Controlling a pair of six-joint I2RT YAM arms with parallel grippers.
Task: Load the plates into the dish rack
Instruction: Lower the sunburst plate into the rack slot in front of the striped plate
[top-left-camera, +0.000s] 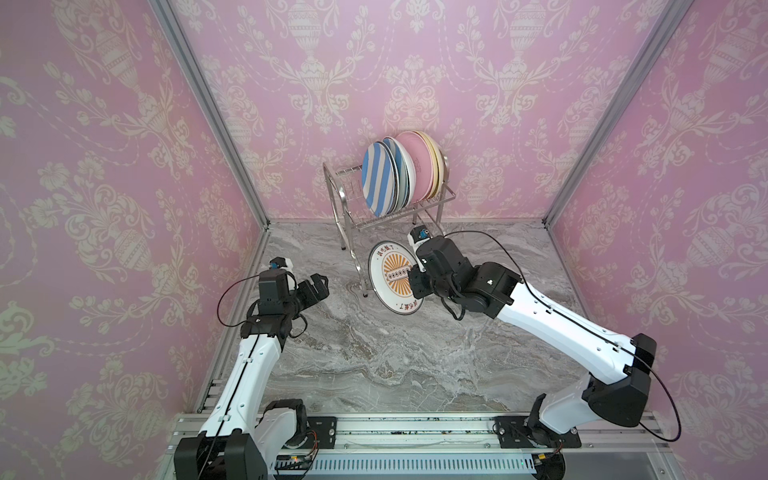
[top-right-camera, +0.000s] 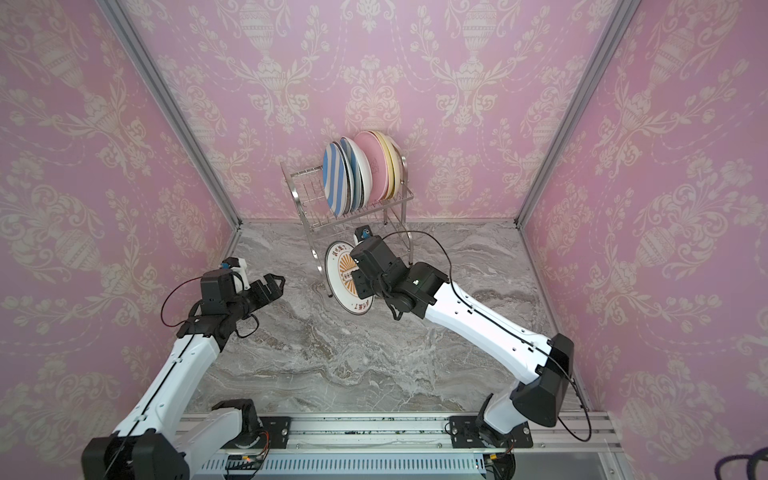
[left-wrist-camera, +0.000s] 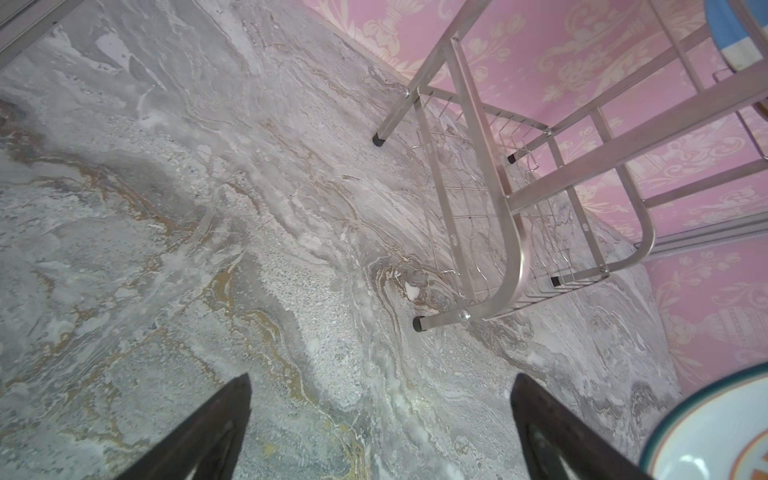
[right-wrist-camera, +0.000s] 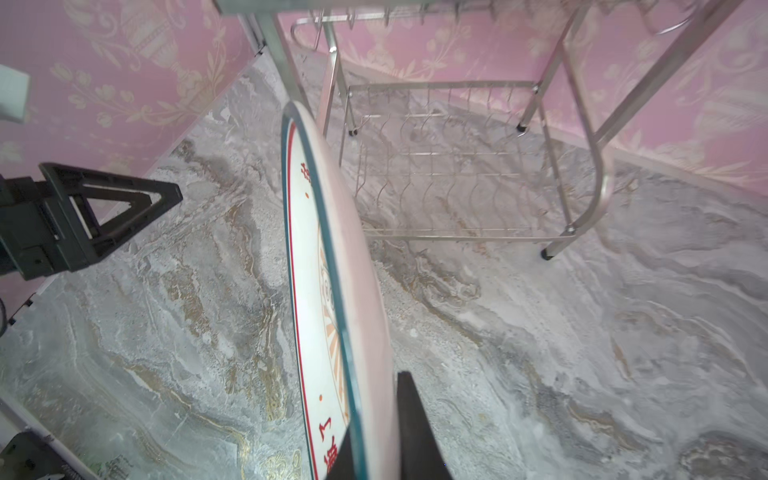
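The right gripper (top-left-camera: 415, 279) is closed on the rim of the sunburst plate (top-left-camera: 390, 272) and holds it upright on its edge, just in front of the dish rack (top-left-camera: 399, 217). A striped plate (top-left-camera: 377, 178) and a pink plate (top-left-camera: 415, 166) stand in the upper tier among others. The left gripper (top-left-camera: 318, 286) is wide open and empty, over the marble table (top-left-camera: 374, 357).

Shiny metal wire dish rack (left-wrist-camera: 515, 241) — glossy glazed plates (top-left-camera: 377, 179) — smooth marble-look tabletop (top-left-camera: 374, 353).
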